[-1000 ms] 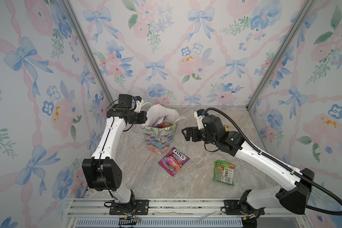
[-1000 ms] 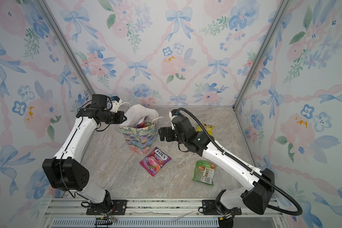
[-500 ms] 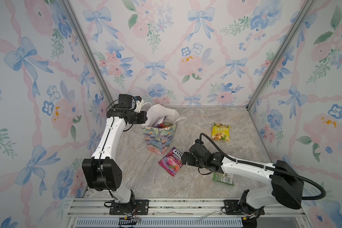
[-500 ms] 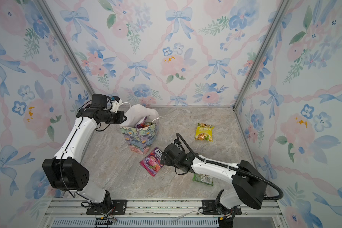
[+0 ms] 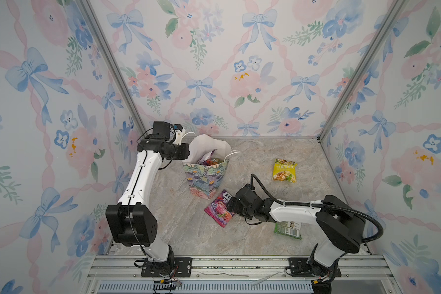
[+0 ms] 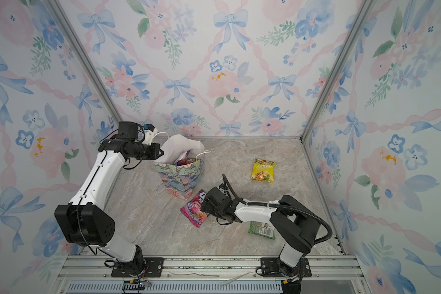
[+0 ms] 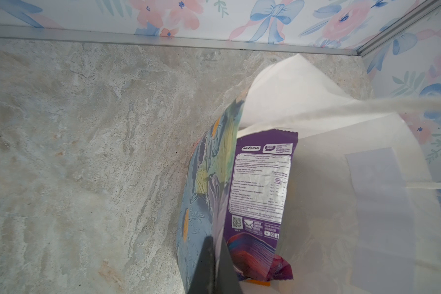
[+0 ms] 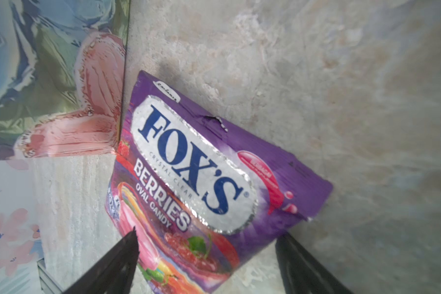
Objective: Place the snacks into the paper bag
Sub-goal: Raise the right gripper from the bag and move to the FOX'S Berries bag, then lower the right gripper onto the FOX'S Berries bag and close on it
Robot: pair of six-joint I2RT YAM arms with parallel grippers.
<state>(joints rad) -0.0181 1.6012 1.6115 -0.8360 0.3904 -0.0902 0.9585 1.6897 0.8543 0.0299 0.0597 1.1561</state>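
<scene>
A grey stone-look table point(image 5: 265, 152) is seen, and the paper bag point(image 5: 206, 178) is stood upright on it. The bag's mouth is held wide, and its white inside is shown in both top views.

The left gripper point(image 7: 210, 267) is squeezed tight on the top edge of the bag's left wall. The paper is pinched between its two dark fingers.

The right gripper point(image 8: 208, 238) is set low, just in front of the bag. Its jaws are spread wide, and nothing is gripped by them. One fingertip is seen on each side of a purple packet point(image 8: 201, 173). Whether the packet is touched cannot be told.

That purple packet, marked "FOX'S", is laid on the table right by the bag's front bottom corner. A second purple packet point(image 7: 260, 183) is stood up inside the bag, next to the pinched wall, with its back label shown. A yellow packet point(image 5: 284, 170) is laid on the table well to the right of the bag. A green packet point(image 5: 288, 229) is laid farthest from the bag, to the right front, and is partly hidden by the right arm.
</scene>
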